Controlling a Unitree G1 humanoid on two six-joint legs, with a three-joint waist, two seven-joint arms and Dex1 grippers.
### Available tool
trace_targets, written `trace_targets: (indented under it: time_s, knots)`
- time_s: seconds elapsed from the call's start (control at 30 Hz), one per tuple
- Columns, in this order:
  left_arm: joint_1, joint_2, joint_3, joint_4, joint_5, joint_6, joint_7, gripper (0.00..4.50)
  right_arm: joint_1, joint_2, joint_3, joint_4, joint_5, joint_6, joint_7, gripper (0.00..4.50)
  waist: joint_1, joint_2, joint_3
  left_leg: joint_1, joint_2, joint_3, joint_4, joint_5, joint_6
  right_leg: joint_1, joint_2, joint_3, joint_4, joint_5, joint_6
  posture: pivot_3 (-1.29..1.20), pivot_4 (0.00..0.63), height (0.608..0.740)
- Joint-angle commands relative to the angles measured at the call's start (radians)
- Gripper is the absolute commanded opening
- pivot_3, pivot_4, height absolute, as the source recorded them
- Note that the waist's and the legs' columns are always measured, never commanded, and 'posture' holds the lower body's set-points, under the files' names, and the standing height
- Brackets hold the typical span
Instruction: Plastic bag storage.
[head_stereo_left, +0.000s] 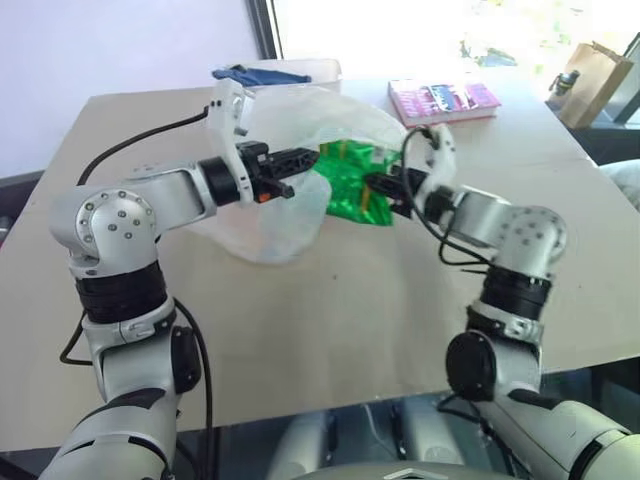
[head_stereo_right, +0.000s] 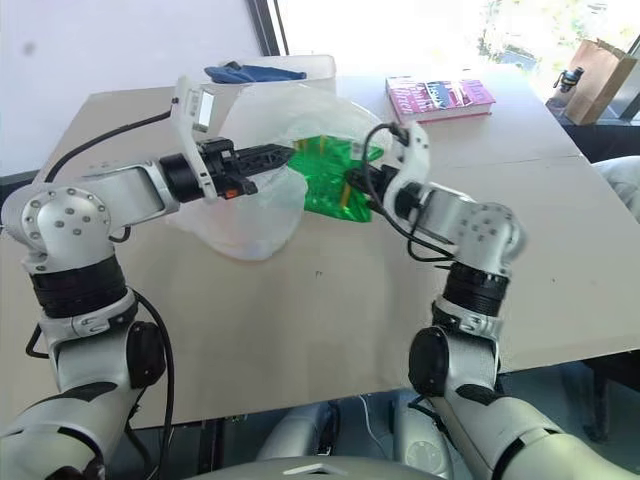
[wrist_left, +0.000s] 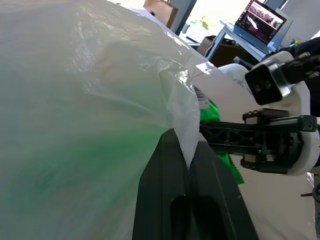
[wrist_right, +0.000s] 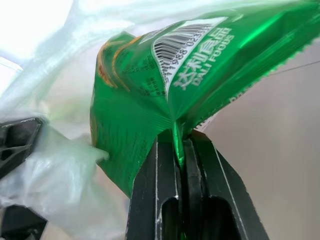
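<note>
The plastic bag (head_stereo_left: 275, 215), large, thin and translucent white, hangs above the middle of the wooden table (head_stereo_left: 330, 310). My left gripper (head_stereo_left: 290, 187) is shut on the bag's rim (wrist_left: 182, 145), holding its mouth up toward the right. My right gripper (head_stereo_left: 375, 185) is shut on a shiny green snack packet (head_stereo_left: 352, 180), pinching its edge (wrist_right: 176, 132). The packet hangs at the bag's mouth, part of it showing green through the film. The two grippers face each other, a short gap apart.
A pink book (head_stereo_left: 443, 100) lies at the table's far right. A blue cloth (head_stereo_left: 258, 75) rests in a pale bin (head_stereo_left: 325, 70) at the far edge. A brown paper bag (head_stereo_left: 595, 80) stands beyond the table's right corner.
</note>
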Motion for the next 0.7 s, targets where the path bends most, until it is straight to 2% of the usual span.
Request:
trace_targets:
  time_s: [0.03, 0.13, 0.2, 0.33, 0.47, 0.63, 0.7]
  knots:
    - [-0.012, 0.013, 0.025, -0.029, -0.01, -0.015, 0.016, 0.0, -0.043, 0.047, 0.116, 0.083, -0.035, -0.127, 0.044, 0.09, -0.003, 0.0, 0.0, 0.0, 0.0, 0.0, 0.0, 0.0, 0.0, 0.0, 0.0, 0.0, 0.0, 0.0, 0.0, 0.0, 0.15, 0.74]
    - [-0.001, 0.013, 0.029, -0.046, -0.012, -0.009, 0.032, 0.0, -0.048, 0.072, 0.184, 0.187, -0.061, -0.216, 0.075, 0.09, -0.009, 0.0, 0.0, 0.0, 0.0, 0.001, 0.0, 0.0, 0.0, -0.001, 0.0, 0.0, 0.0, 0.0, 0.0, 0.0, 0.15, 0.74]
    - [0.018, 0.029, 0.038, -0.058, -0.008, -0.006, 0.038, 0.0, -0.043, 0.046, 0.204, 0.193, -0.055, -0.229, 0.087, 0.09, -0.012, 0.0, 0.0, 0.0, 0.0, 0.001, 0.0, 0.0, 0.0, -0.001, 0.0, 0.0, 0.0, 0.0, 0.0, 0.0, 0.15, 0.74]
    - [0.03, 0.056, 0.07, -0.043, 0.003, -0.013, 0.06, 0.0, -0.039, -0.092, 0.133, 0.173, -0.036, -0.224, 0.077, 0.09, -0.009, 0.0, 0.0, 0.0, 0.0, 0.001, 0.0, 0.0, 0.0, -0.002, 0.0, 0.0, 0.0, 0.0, 0.0, 0.0, 0.15, 0.74]
    - [0.017, 0.035, 0.064, -0.001, 0.047, -0.053, 0.105, 0.0, -0.081, -0.191, 0.039, 0.202, -0.015, -0.225, 0.032, 0.09, 0.009, 0.0, 0.0, 0.0, -0.001, 0.0, 0.002, 0.0, 0.0, -0.001, 0.0, -0.001, 0.0, 0.0, 0.0, 0.0, 0.15, 0.74]
    - [-0.009, 0.023, 0.051, 0.049, 0.08, -0.084, 0.12, 0.0, -0.095, -0.181, 0.027, 0.186, 0.009, -0.219, 0.018, 0.09, -0.007, 0.0, 0.0, 0.0, 0.0, 0.002, 0.001, 0.0, 0.0, -0.002, 0.0, 0.0, 0.0, 0.0, 0.0, 0.0, 0.15, 0.74]
    - [-0.023, 0.019, 0.042, 0.067, 0.087, -0.093, 0.117, 0.0, -0.063, -0.168, 0.111, 0.119, 0.035, -0.174, 0.083, 0.09, -0.008, 0.0, 0.0, 0.0, 0.0, 0.003, 0.0, 0.0, 0.0, -0.002, 0.0, 0.001, 0.0, 0.0, 0.0, 0.0, 0.15, 0.74]
